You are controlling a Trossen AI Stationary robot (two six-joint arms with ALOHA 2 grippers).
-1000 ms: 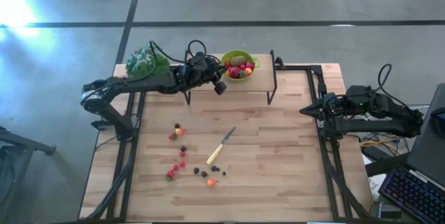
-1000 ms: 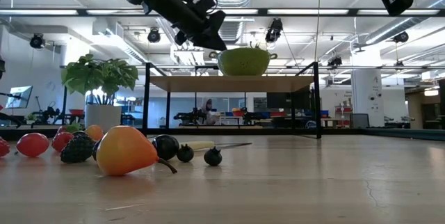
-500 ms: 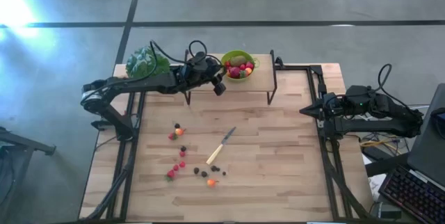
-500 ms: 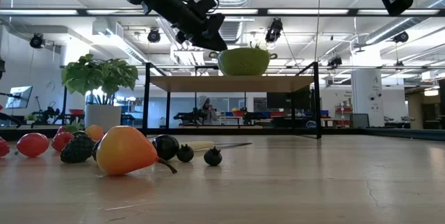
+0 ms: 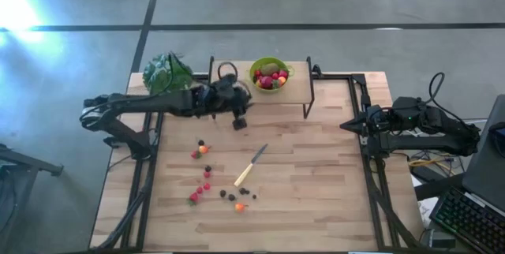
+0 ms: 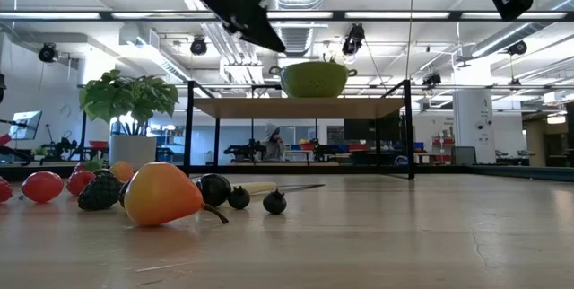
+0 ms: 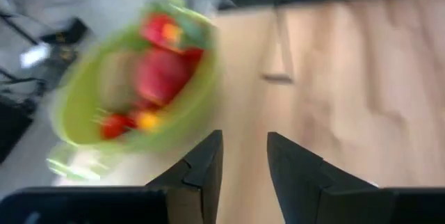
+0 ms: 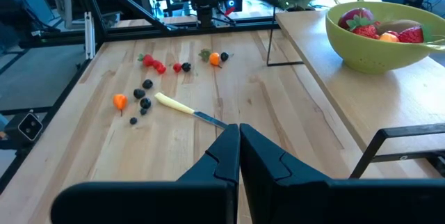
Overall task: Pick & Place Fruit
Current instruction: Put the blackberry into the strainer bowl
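Two holdings of fruit to record. First holding: the pieces in the green bowl (image 5: 270,73) on the raised shelf (image 5: 296,92) at the far edge of the surface, red ones, an orange-yellow one and the brown-green kiwi-like ball (image 8: 398,26). Second holding: the loose fruit (image 5: 207,175) scattered on the surface (image 5: 316,175) in front of the shelf, red, dark and orange pieces strung out beside the pale-handled knife (image 5: 251,165).

Change since a second ago: your left gripper (image 5: 239,121) stood right beside the bowl at the shelf's near edge; it has now drawn back off the shelf and hangs over open wood between the shelf and the scattered pieces. The bowl's contents look the same as before, so far as you can tell at this size. Reading: one delivery appears finished and the arm is heading back for another piece. Much fruit is still loose, so the task is well short of done.

Left fingers (image 7: 201,172): parted by a moderate gap, clear wood showing between them, nothing held and nothing touched. The bowl sits off to the upper left of them in the wrist view.

Right gripper (image 8: 238,151): parked high at the right edge of the surface, well apart from all fruit, fingers pressed together with nothing between them.

Potted plant (image 5: 167,70): stands at the far left corner, beside the left arm, untouched.
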